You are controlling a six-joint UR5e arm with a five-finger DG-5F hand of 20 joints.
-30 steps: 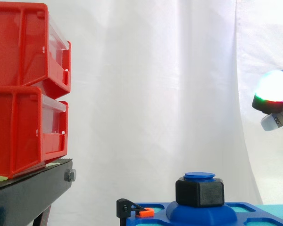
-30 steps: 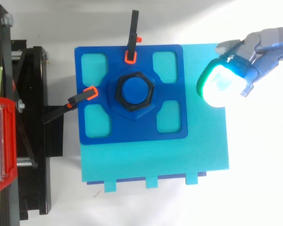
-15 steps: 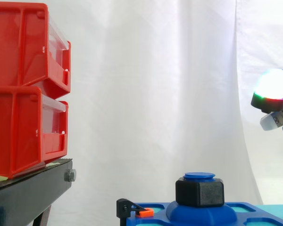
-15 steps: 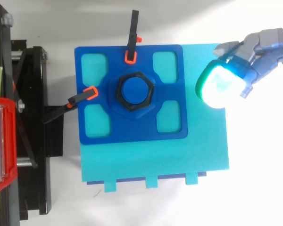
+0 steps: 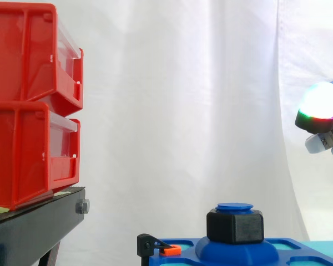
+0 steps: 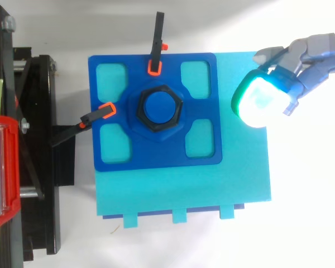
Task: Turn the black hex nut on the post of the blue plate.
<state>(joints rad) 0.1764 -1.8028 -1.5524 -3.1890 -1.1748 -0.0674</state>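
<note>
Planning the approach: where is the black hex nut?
The black hex nut sits on the blue plate's central post; in the top view, left of the hand.

Black hex nut (image 5: pixel 235 226): matt plastic. Blue plate (image 6: pixel 156 155): smooth plastic, slight sheen. Red bins (image 5: pixel 22 149): glossy plastic, clear fronts. Curtain (image 5: pixel 177 111): white cloth, soft folds. Stand (image 5: pixel 33 227): matt black metal. Bolt (image 5: pixel 82 206): bright metal.
</note>
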